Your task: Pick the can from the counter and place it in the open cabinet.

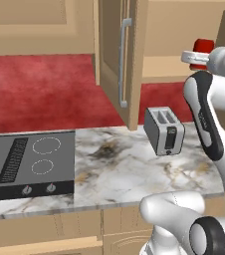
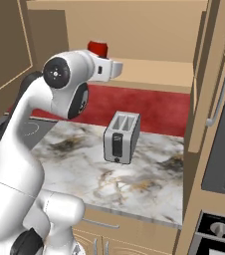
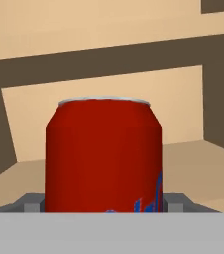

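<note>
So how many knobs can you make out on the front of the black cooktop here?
2. Both knobs sit side by side on the front edge of the cooktop: one to the left, the other just right of it. The frame cuts the cooktop's left end, so more may be hidden.
</note>
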Motion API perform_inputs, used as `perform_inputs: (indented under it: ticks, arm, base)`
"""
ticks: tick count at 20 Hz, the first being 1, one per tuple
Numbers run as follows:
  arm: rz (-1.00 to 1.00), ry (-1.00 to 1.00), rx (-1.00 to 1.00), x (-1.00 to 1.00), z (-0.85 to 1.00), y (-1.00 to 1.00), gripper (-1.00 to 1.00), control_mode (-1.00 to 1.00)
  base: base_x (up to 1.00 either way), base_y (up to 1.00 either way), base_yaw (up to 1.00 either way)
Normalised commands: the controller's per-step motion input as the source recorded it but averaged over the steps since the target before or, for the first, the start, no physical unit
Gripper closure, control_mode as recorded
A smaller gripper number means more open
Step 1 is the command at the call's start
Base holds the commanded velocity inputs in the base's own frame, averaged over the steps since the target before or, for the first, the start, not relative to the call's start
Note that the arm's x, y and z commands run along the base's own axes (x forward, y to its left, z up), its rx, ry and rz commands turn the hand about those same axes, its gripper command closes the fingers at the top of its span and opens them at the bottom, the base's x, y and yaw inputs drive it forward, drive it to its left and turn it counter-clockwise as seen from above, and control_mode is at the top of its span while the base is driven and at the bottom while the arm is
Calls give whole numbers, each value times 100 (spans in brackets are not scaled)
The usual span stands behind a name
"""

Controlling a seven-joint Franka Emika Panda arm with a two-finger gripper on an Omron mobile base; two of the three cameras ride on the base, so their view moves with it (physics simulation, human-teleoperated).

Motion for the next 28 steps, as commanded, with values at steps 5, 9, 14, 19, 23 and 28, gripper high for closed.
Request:
perform_inputs:
  ticks: [5,9,14,19,23,28]
  arm:
    - [7,0,0,38,-14,0,100,-100]
    - [5,0,0,49,-15,0,100,-100]
    - [1,0,0,51,-15,0,100,-100]
    - [0,0,0,52,-7,1,100,-100]
    - [0,0,0,55,-3,1,100,-100]
    - [0,0,0,50,-2,0,100,-100]
  base:
    - [0,0,0]
    - [0,0,0]
    - [0,0,0]
    - [0,0,0]
    - [0,0,0]
    - [0,0,0]
